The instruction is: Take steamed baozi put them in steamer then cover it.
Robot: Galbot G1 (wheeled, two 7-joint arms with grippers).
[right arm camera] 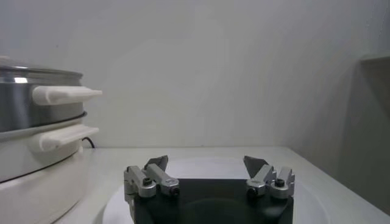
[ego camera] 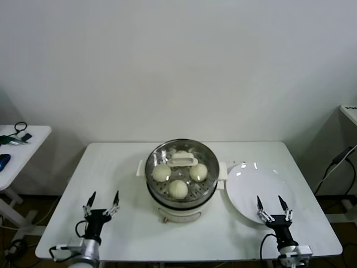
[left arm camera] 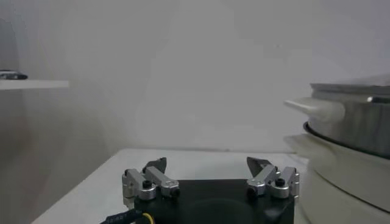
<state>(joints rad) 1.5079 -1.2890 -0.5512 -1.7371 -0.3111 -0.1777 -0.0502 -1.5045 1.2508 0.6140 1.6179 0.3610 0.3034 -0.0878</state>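
Note:
The steamer (ego camera: 155,187) stands mid-table, a steel basket on a white cooker base. The clear glass cover (ego camera: 207,159) sits on it, its cream handle (ego camera: 183,158) at the centre. Three baozi (ego camera: 178,188) show through the glass; a fourth is hidden under the handle. My left gripper (ego camera: 104,197) is open and empty, low at the table's front left. My right gripper (ego camera: 273,201) is open and empty, over the near edge of the white plate (ego camera: 251,187). The steamer shows beside the left gripper (left arm camera: 207,163) in the left wrist view (left arm camera: 353,128) and beside the right gripper (right arm camera: 205,161) in the right wrist view (right arm camera: 36,122).
The flat white plate lies right of the steamer with nothing on it; it also shows in the right wrist view (right arm camera: 201,163). A small side table (ego camera: 17,146) with tools stands at the far left. A white wall is behind.

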